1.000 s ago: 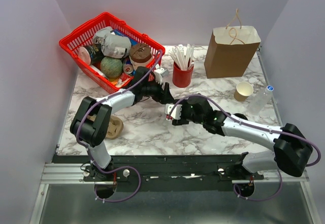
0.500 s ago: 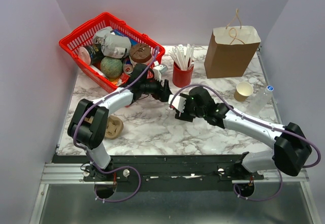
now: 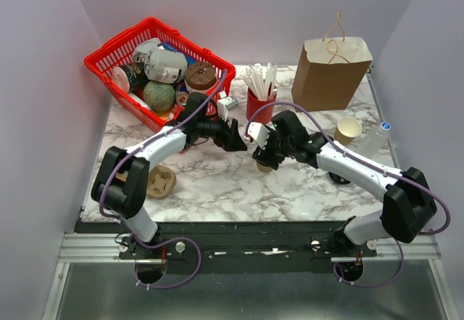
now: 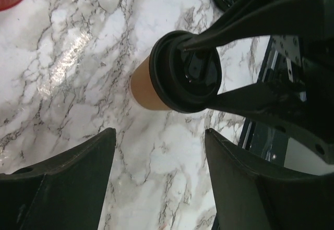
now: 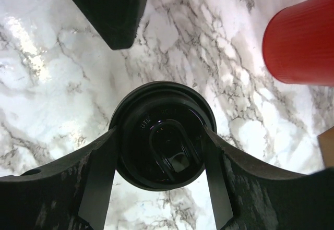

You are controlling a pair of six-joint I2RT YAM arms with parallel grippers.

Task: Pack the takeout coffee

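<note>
Right pincer (image 5: 159, 136) clamped round takeout coffee (image 4: 175, 79) lid, arm stretched forward-left, left pincer (image 4: 159, 136) wide open, empty.

Takeout coffee (image 4: 146, 86): wall of matt brown paper, closed by a lid (image 5: 163, 136) of glossy black moulded plastic.
Table (image 4: 68, 58): top finished as polished white marble, grey-veined, glare reflected.
Straw cup (image 5: 302, 37): red, faintly ribbed, plastic in look.
Bag (image 3: 330, 80): matt brown kraft paper.
Basket (image 3: 116, 40): glossy red plastic lattice.
</note>
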